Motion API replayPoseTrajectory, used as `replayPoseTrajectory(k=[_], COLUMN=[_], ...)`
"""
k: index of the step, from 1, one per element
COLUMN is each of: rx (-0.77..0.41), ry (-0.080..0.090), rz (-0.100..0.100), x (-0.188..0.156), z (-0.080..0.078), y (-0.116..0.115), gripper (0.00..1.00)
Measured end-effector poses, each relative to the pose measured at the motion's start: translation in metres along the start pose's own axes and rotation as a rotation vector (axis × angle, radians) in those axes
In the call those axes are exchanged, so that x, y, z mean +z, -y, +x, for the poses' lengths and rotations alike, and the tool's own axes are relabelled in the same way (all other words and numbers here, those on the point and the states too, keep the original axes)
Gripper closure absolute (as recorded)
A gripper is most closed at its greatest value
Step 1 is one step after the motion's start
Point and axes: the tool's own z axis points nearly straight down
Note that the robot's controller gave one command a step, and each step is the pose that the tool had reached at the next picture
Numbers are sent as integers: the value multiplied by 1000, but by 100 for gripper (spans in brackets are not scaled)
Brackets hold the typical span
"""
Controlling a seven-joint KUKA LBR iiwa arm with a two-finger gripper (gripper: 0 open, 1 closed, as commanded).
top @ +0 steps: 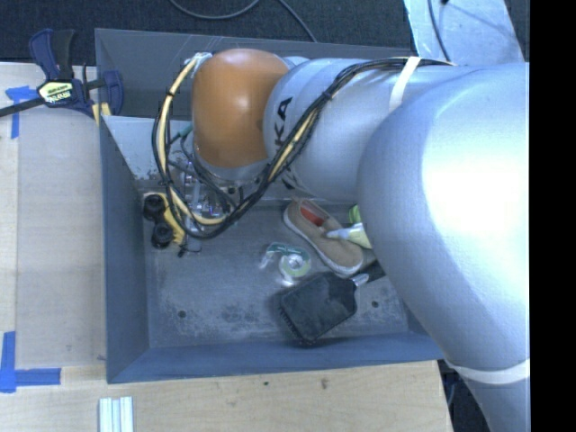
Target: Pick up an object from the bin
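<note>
Pincer (200, 203), open or closed I cannot tell, hangs beneath smooth orange dome (236, 106) near crinkled wrapper (286, 261).

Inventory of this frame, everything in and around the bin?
bin: one, grey metal, holds all the loose things.
black pad: one, black, flat and roughly rectangular, near the front wall, right of middle.
shoe-like thing: one, beige with red inside, right of middle, partly under the arm.
clear wrapper: one, clear with a green tint, on the mid floor just left of the shoe-like thing.
light green piece: one, at the arm's edge, mostly hidden.
small black round pieces: two, near the left wall; loose or robot parts, cannot tell.
arm: one, silver-grey, from the right.
orange cover: one, at the wrist.
cables: yellow and black, looped around the cover.
</note>
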Motion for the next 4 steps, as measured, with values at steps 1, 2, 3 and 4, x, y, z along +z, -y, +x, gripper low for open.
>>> replayPoseTrajectory(k=[1,2,3,4], rx=[216,103,103,103], ry=[-3,3,3,3], rz=[2,4,4,4], x=[22,36,36,34], z=[-3,-6,-6,-6], y=[-21,-30,-30,-29], gripper=[0,100,100,100])
